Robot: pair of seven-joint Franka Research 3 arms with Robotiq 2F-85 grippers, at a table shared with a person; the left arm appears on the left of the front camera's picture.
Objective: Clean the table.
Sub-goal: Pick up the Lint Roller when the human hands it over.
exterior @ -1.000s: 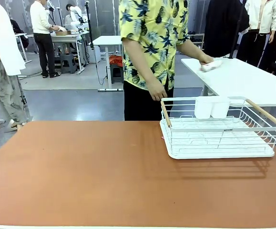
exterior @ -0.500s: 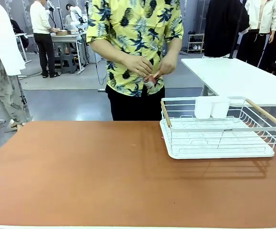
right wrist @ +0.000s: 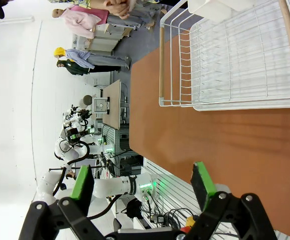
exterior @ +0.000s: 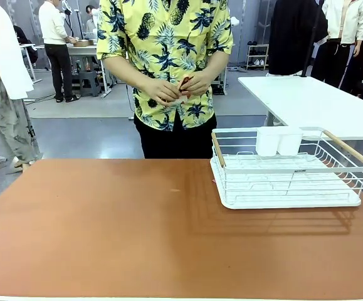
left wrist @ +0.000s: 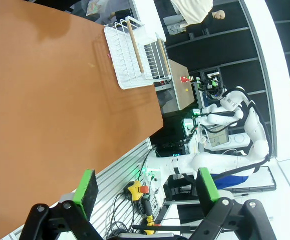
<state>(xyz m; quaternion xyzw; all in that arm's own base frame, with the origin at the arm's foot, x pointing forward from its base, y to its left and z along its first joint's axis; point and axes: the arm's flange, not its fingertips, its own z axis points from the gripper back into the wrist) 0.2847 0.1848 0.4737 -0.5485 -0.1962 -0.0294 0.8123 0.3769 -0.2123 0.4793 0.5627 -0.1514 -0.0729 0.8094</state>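
The reddish-brown table spreads across the front view with a bare top; it also shows in the left wrist view and the right wrist view. A person in a yellow patterned shirt stands at its far edge, both hands held together at the chest around a small pale and red thing. My left gripper hangs open off the table's near edge, nothing between its green pads. My right gripper is open too, above the near edge, short of the rack.
A white wire dish rack with wooden handles and a white cup holder stands at the table's far right. A white-topped table stands behind it. Other people and workbenches are farther back on the left.
The person left the white table, stepped left to the middle of the brown table's far side, and brought both hands together at the chest around a small thing.
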